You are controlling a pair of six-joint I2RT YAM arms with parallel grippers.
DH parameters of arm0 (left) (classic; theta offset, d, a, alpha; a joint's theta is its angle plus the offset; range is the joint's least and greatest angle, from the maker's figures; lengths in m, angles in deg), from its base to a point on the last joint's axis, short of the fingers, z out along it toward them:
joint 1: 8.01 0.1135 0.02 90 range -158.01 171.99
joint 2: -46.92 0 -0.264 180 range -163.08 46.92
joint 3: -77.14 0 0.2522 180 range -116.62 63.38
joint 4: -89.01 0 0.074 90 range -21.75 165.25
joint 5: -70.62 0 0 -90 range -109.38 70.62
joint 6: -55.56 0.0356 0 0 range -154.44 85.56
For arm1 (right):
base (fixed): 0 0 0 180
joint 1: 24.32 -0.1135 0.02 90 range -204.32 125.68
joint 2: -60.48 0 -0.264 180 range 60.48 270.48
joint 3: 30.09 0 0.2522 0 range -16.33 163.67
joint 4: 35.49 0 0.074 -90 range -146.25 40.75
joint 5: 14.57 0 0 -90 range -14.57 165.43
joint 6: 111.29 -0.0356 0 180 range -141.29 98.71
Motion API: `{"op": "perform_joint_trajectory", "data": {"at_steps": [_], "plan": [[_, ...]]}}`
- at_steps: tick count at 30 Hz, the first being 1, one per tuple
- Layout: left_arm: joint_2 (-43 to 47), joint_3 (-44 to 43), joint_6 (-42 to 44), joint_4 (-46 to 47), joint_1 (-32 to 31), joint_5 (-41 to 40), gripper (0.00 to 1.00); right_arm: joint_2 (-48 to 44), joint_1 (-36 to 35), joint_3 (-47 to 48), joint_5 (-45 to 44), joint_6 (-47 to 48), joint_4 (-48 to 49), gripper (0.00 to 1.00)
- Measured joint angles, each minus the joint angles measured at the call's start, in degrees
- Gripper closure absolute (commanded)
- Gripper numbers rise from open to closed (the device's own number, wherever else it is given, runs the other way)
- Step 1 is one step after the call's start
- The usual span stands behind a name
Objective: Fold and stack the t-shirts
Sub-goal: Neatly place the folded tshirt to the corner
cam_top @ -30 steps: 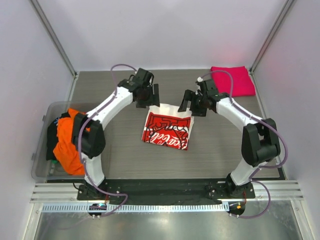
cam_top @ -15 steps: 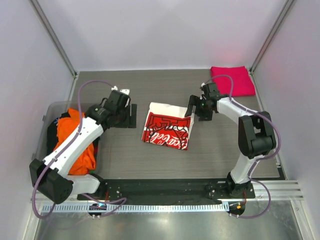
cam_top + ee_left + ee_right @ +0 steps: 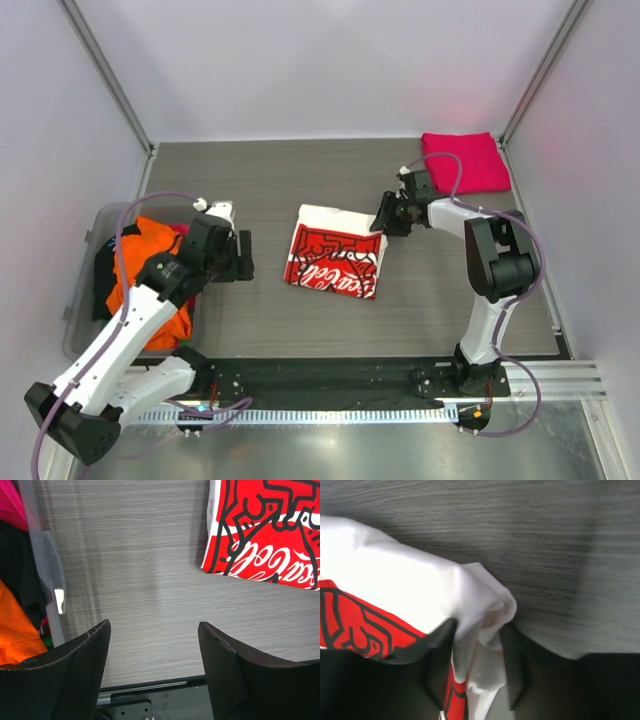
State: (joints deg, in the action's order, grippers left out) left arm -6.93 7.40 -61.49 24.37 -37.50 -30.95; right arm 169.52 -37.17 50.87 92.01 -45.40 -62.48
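Top view: the white t-shirt [image 3: 335, 255] lies folded mid-worktop [image 3: 300, 330]. Your right tool [image 3: 388, 216] sits on its far right corner. The pink t-shirt [image 3: 465, 162] is folded in the far right corner, well apart. The left tool [image 3: 240, 256] hangs between the bin [image 3: 80, 335] and the white t-shirt, touching neither. The orange t-shirt [image 3: 140, 290] and dark t-shirt [image 3: 103, 275] are heaped together in the bin.
Risk: you have one pinch on one corner. Lift or drag toward the pink t-shirt and the fold likely opens or skews, since nothing supports the left edge.

Left wrist: left tool [image 3: 152, 630] has its fingers wide apart with nothing between, over bare worktop. The bin wall [image 3: 45, 565] is just to one side.
Risk: reach for the heap and a finger may catch that wall and shove the bin, or you may grab both shirts tangled together.

Right wrist: right tool [image 3: 477, 647] is clamped on a bunched white corner. I can't tell how many layers are between the fingers [image 3: 440, 650].
Risk: if only the top layer is held, pulling peels it off and unfolds the shirt. The bite is shallow, so it may slip.
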Motion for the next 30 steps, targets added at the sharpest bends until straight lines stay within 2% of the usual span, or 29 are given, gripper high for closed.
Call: {"op": "perform_joint_trajectory", "data": {"at_steps": [2, 3, 4, 8, 12, 16, 21, 25, 30], "plan": [[1.46, 0.00, -0.17, -0.20, 0.00, -0.55, 0.28, 0.22, 0.11, -1.62, 1.11, -1.01, 3.06, 0.80], [2.54, 0.00, -0.48, -0.42, 0.00, -1.09, 0.28, 0.33, 0.17, -3.08, 2.08, -1.64, 5.68, 0.94], [3.32, 0.00, -0.70, -0.61, 0.00, -1.46, 0.29, 0.37, 0.28, -4.00, 2.86, -1.84, 7.37, 0.99], [6.12, -0.02, -1.29, -1.75, 0.00, -2.91, 0.28, 0.33, 0.55, -6.14, 5.07, -2.89, 11.89, 0.99], [8.52, -0.02, -1.57, -2.21, 0.00, -4.00, 0.28, -0.20, 0.31, -4.81, 3.80, -1.01, 8.68, 0.99], [11.04, 1.31, -2.21, -1.38, 0.00, -4.81, 0.27, -2.27, -0.24, -1.62, -2.32, 3.39, 0.07, 0.99], [12.90, 2.97, -2.56, -1.29, 0.00, -5.81, 0.26, -7.54, -0.39, 2.67, -14.03, 9.05, -8.76, 0.99], [12.87, 2.99, -2.56, -1.22, 0.00, -6.29, 0.26, -12.96, -0.04, 4.11, -23.21, 13.73, -10.97, 0.99], [12.68, 2.99, -2.56, -1.22, 0.00, -6.45, 0.26, -18.56, 1.46, 4.37, -29.92, 20.37, -10.08, 0.99]]}}
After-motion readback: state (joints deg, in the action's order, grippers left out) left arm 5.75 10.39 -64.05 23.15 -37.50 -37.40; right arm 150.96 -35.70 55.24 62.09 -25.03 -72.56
